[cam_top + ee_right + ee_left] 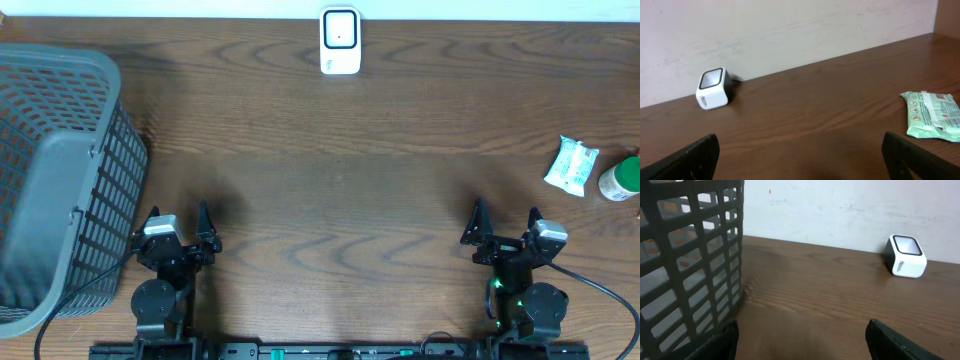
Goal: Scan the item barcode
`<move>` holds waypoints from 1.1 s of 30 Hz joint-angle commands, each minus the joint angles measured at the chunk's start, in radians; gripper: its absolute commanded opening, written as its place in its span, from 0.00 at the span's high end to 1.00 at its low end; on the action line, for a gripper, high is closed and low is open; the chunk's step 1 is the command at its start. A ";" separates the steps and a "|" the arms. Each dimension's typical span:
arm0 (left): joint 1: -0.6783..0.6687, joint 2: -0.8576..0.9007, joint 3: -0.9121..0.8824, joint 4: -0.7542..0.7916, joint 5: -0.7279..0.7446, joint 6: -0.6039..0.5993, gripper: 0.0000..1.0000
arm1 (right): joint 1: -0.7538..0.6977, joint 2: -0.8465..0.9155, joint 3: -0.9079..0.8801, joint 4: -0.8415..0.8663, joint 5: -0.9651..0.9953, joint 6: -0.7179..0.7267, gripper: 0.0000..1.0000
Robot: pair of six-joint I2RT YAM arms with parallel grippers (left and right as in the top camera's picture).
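The white barcode scanner [340,40] stands at the table's back edge, its window facing the arms; both wrist views show it [906,256] [713,89]. A pale green packet, the item [571,165], lies flat at the far right, and it shows at the right edge of the right wrist view [932,114]. My left gripper [180,215] [802,340] is open over bare wood near the front edge. My right gripper [506,212] [801,155] is wide open, in front and to the left of the packet, and holds nothing.
A tall grey mesh basket [60,180] [690,255] fills the left side, close beside my left gripper. A green-and-white bottle [620,180] lies by the packet at the right edge. A pale wall runs behind the scanner.
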 commanded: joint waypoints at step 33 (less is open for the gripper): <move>-0.018 -0.010 -0.022 -0.033 -0.008 0.021 0.18 | 0.009 -0.006 -0.001 -0.005 0.006 0.012 0.01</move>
